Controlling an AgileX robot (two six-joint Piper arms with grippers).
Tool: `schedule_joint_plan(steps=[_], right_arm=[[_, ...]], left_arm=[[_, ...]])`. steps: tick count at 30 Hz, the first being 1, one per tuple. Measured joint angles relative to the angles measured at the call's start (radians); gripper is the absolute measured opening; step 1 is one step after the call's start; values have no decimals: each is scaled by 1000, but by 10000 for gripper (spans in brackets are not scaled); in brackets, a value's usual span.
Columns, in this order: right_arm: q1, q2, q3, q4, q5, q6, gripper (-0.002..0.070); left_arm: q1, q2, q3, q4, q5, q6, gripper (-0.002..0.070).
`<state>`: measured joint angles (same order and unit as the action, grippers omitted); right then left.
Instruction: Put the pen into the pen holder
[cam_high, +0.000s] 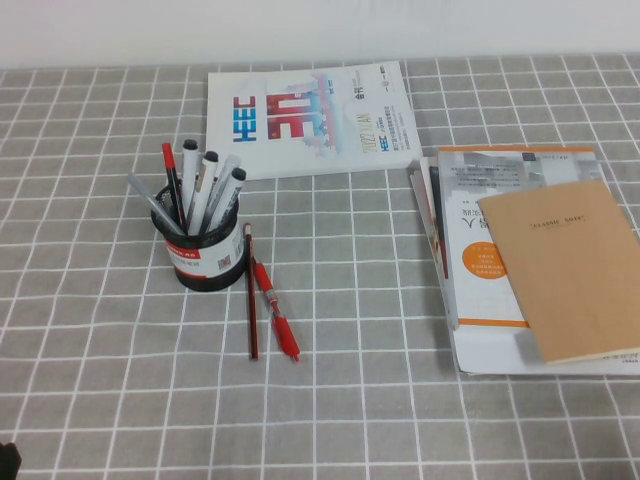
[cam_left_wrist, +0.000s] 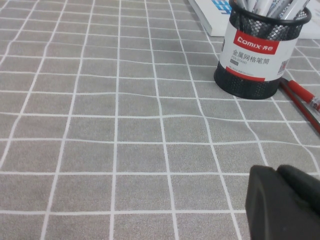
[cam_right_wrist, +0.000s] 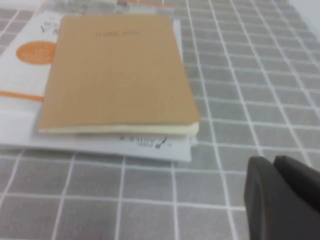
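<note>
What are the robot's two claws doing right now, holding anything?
Left gripper: low over the table, short of the pen holder; holds nothing visible.
Right gripper: beside the brown notebook; holds nothing visible.

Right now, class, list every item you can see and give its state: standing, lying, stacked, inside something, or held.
pen holder: upright on the table, holding several pens.
pen: inside the holder, leaning out.
red pen: lying flat beside the holder.
pencil: lying flat against the red pen.
white book: flat, closed.
brown notebook: closed, stacked on booklets.
left gripper: low over the table, holding nothing.
right gripper: near the notebook, holding nothing.
</note>
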<state>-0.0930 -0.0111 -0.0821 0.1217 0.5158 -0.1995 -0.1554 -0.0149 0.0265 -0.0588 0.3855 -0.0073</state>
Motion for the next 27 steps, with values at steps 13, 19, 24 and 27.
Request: schedule_joint_plan(steps=[13,19,24,27], right_arm=[[-2,-3,108,98,-122,-54,-12],[32,-3,109,90,-122,90,-12],[134,-3,109,62,-122,186,-12],[165,-3,109,47,-122,199,-12]], left_arm=[[0,0,0,0,0,0,-5],[0,0,0,0,0,0,-5],[0,0,0,2,0,0,-5],[0,0,0,2,0,0,-5]])
